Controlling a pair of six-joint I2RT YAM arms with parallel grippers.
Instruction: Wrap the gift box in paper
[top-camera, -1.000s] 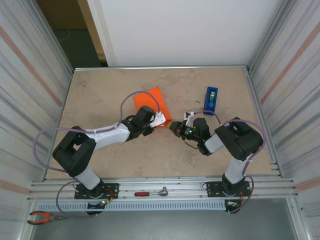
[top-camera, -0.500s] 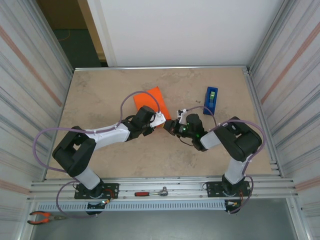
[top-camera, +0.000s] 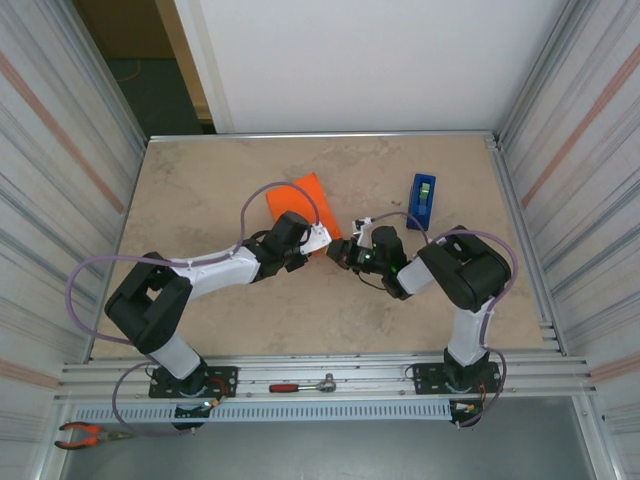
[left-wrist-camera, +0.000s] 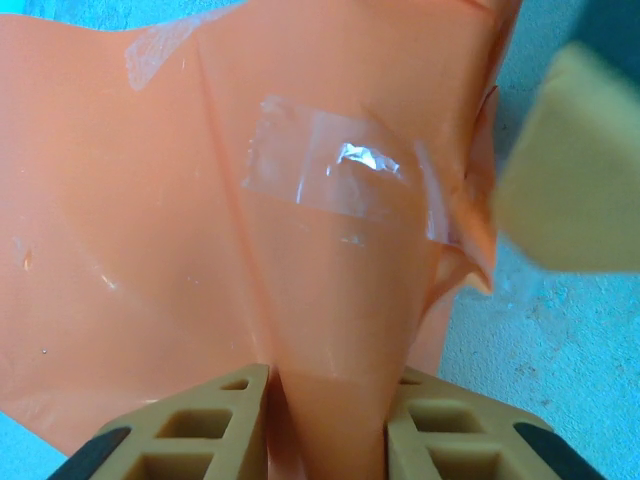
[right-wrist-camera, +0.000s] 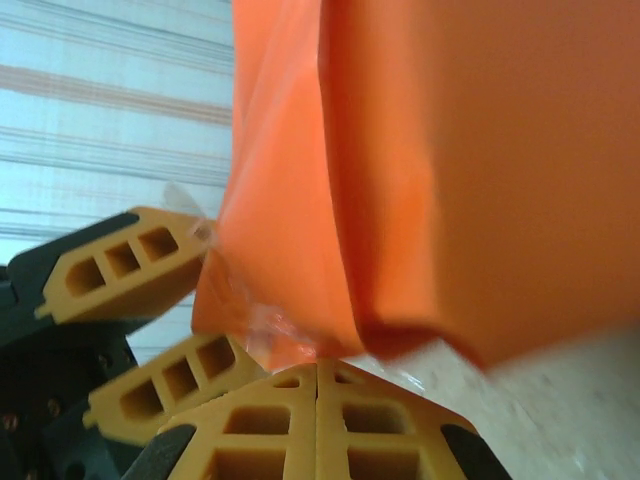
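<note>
The gift box (top-camera: 297, 203) sits on the counter (top-camera: 200, 190), mostly covered in orange paper (left-wrist-camera: 150, 220), with one seam held by clear tape (left-wrist-camera: 320, 170). The left gripper (left-wrist-camera: 327, 410) is clamped on a loose end flap, and the right gripper (right-wrist-camera: 316, 380) is pressed together beside it. That end likely needs folding and taping.

The table (top-camera: 200, 200) is a pale, mottled stone-look slab, walled by ribbed metal on the left and right and by a white panel at the far edge. Near its middle lies the box (top-camera: 300, 195), skinned in orange paper (left-wrist-camera: 150, 200) and turned cornerwise to the table's edges. To its right, apart from it, stands a blue tape dispenser (top-camera: 421, 200). A red-handled ratchet (top-camera: 305, 384) lies on the rail along the near edge.
</note>
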